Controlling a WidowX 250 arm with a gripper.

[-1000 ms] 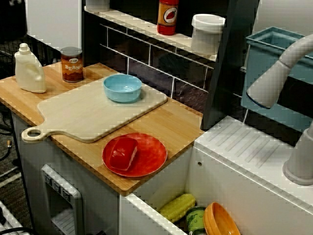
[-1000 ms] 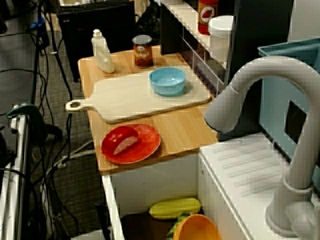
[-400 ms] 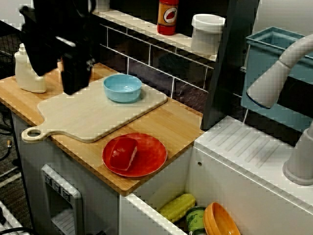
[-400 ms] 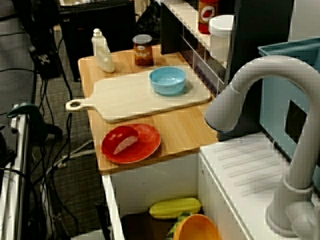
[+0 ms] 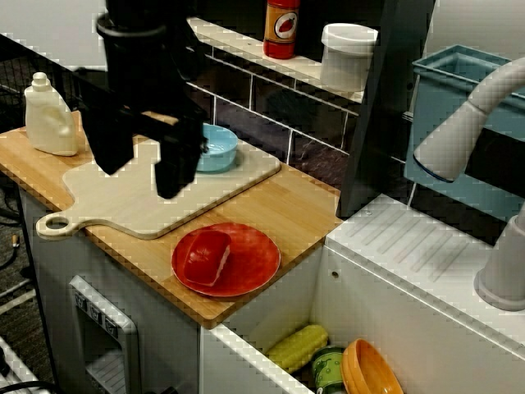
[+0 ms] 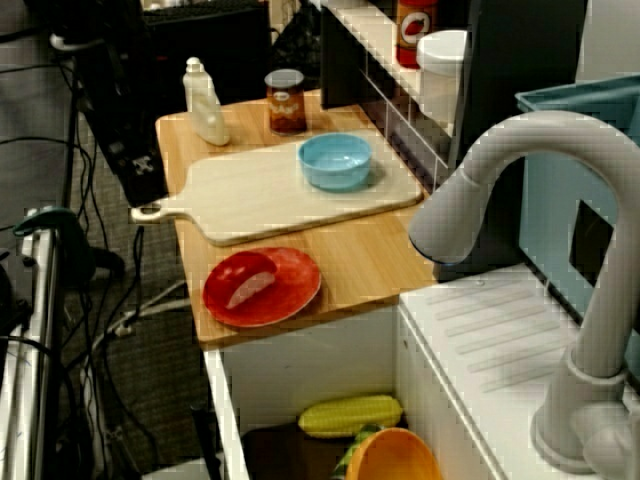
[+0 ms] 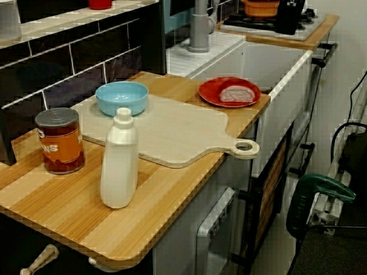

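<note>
Roughly below end effector [image 5: 141, 176]: cutting board [image 5: 152, 215]

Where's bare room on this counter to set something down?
Free: the board's middle, in front of the bowl; the counter corner before the bottle; the strip between plate and wall. Crowded: by can and bottle. The claw hangs near the board's handle.

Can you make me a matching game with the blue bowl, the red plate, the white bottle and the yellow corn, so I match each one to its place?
Things:
1. blue bowl
2. red plate
3. white bottle
4. yellow corn

Places:
A. down in the sink
B. on the cutting board
C. beside the can
D. on the counter, at the end by the sink

Pairs: 1-B, 2-D, 3-C, 4-A
</note>
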